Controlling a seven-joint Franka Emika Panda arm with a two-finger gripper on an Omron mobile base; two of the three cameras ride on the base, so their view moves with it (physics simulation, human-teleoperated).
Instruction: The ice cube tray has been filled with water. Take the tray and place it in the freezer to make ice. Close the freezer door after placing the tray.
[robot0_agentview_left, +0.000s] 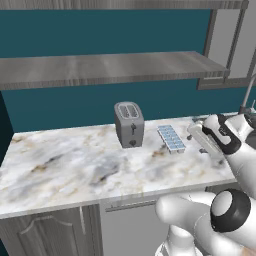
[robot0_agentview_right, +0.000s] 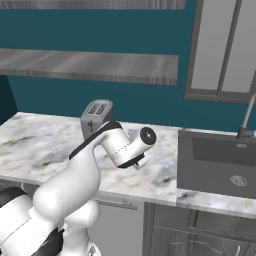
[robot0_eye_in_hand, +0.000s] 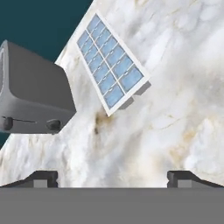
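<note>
Where teal wall meets marble counter (robot0_agentview_left: 75, 165), a toaster (robot0_agentview_left: 129, 124) stands.

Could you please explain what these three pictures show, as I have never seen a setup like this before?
This is a rendered kitchen with a white robot arm that ends in a two-finger gripper. Two pictures come from cameras riding on the robot's base, behind the arm to its left and to its right, so both show the same marble counter from two sides. The third comes from a camera on the hand, looking along the gripper; the two small dark tips at its bottom are the fingers, standing wide apart and holding nothing. On the counter stand a grey two-slot toaster and, beside it, a small pale ice cube tray whose square cells show light blue water. The right base view also shows a dark sink with a faucet. The hand hovers near the tray without touching it.
</note>
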